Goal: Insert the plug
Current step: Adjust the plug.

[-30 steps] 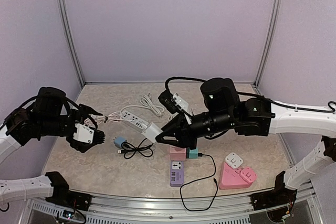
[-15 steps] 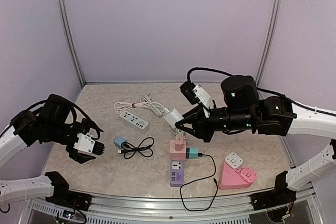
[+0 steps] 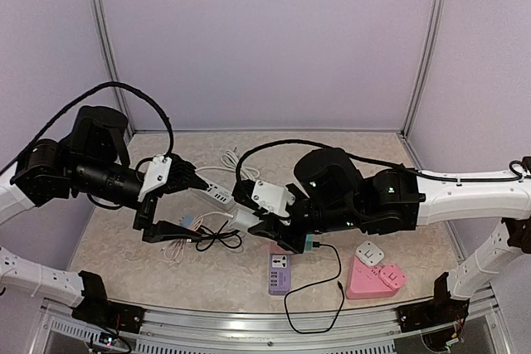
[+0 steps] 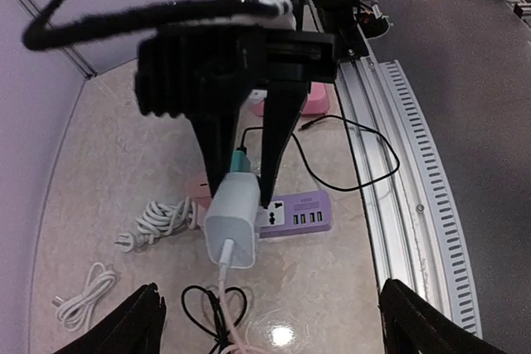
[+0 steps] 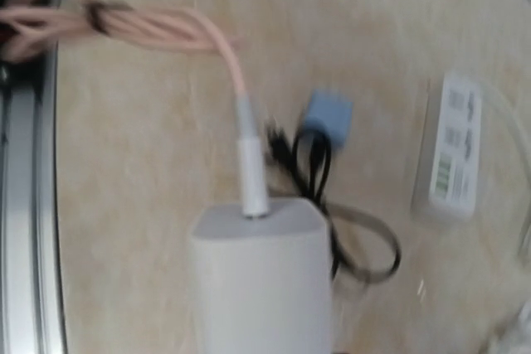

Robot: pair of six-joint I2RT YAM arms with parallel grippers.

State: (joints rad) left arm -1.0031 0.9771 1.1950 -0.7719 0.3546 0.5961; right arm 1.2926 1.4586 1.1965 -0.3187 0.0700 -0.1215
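The plug (image 3: pixel 241 219) is a white charger block with a pale pink cable (image 3: pixel 184 243) trailing to the left. My right gripper (image 3: pixel 251 223) is shut on it and holds it above the table, just left of the purple power strip (image 3: pixel 279 273). In the left wrist view the plug (image 4: pixel 235 220) sits between the right gripper's two black fingers (image 4: pixel 215 143), with the purple power strip (image 4: pixel 300 210) behind it. It fills the lower part of the right wrist view as a white block (image 5: pixel 261 283). My left gripper (image 3: pixel 199 209) stands wide open left of the plug, holding nothing.
A white power strip (image 3: pixel 214 192) and a coiled white cable (image 3: pixel 236 163) lie behind. A blue adapter (image 3: pixel 189 223) and a black cable (image 3: pixel 217 238) lie under the left gripper. A teal plug (image 3: pixel 307 244) sits beside the right gripper. A pink triangular socket block (image 3: pixel 373 278) is front right.
My right arm has swung left and down with the plug. My left arm has risen and moved right, its open jaws now facing the plug and slightly narrower.
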